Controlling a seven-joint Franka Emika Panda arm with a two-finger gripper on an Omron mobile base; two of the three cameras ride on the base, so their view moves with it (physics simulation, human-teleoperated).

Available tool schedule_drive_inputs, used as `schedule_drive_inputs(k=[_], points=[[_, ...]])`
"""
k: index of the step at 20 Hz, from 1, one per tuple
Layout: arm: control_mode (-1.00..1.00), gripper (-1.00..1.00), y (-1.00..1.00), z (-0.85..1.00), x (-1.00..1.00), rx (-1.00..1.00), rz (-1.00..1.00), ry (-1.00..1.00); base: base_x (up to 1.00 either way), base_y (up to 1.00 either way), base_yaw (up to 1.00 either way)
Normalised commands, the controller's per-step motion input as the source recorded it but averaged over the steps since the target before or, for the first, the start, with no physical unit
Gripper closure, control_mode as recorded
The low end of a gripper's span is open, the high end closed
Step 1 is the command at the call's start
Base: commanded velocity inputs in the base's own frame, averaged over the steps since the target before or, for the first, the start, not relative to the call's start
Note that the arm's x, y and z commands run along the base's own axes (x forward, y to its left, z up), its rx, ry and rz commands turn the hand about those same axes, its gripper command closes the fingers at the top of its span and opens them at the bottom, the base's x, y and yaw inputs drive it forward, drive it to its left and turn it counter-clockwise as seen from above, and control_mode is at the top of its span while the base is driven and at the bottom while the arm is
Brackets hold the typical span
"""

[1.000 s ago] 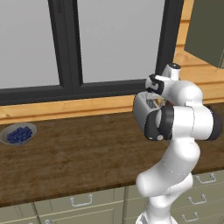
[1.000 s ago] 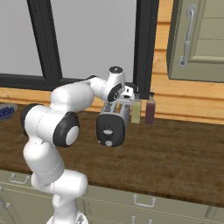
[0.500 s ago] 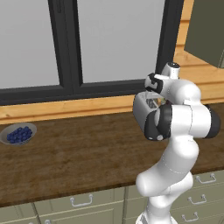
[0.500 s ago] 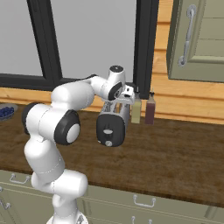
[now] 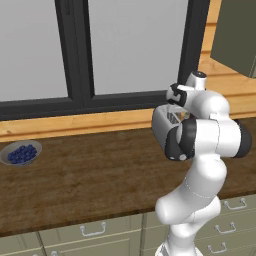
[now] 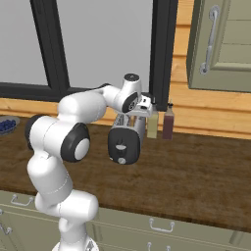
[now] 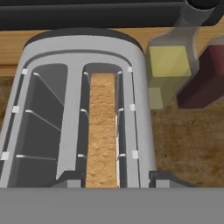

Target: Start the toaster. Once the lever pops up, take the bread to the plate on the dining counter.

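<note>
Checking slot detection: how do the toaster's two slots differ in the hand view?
The right slot of the toaster holds the bread, its tan top edge running along the slot; the left slot holds nothing, only bare wire guides. So the right slot reads tan, the left slot grey and shadowed. Both are long, parallel and silver-rimmed.

I see silver toaster (image 7: 76, 65), black end panel (image 6: 124, 146) | tan bread (image 7: 102, 131), speckled grain | dark brown wood-grain table (image 5: 85, 175) | yellow-green bottle (image 7: 168, 74), dark red bottle (image 7: 203, 78) | grey bowl (image 5: 7, 151) of blue berries | my arm white, dark joints | black window frame (image 5: 75, 50)
</note>
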Motion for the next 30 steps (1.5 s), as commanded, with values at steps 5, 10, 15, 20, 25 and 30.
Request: schedule_drive_inputs(k=[5,10,15,20,25,30], points=[[-1.00,1.00,0.00,-0.04,0.00,0.00,0.00,0.00,0.00,0.00,0.00],[-1.00,1.00,0.00,0.00,0.00,0.00,0.00,0.00,0.00,0.00,0.00],[-1.00,1.00,0.00,0.35,-0.26,0.01,0.00,-0.13,0.00,0.00,0.00],[-1.00,1.00,0.02,0.90,-0.34,0.00,0.00,-0.23,0.00,0.00,0.00],[-1.00,1.00,0.11,1.00,-0.29,0.00,0.00,-0.27,0.00,0.00,0.00],[-1.00,1.00,0.67,0.78,-0.65,0.00,0.00,-0.37,0.00,0.00,0.00]])
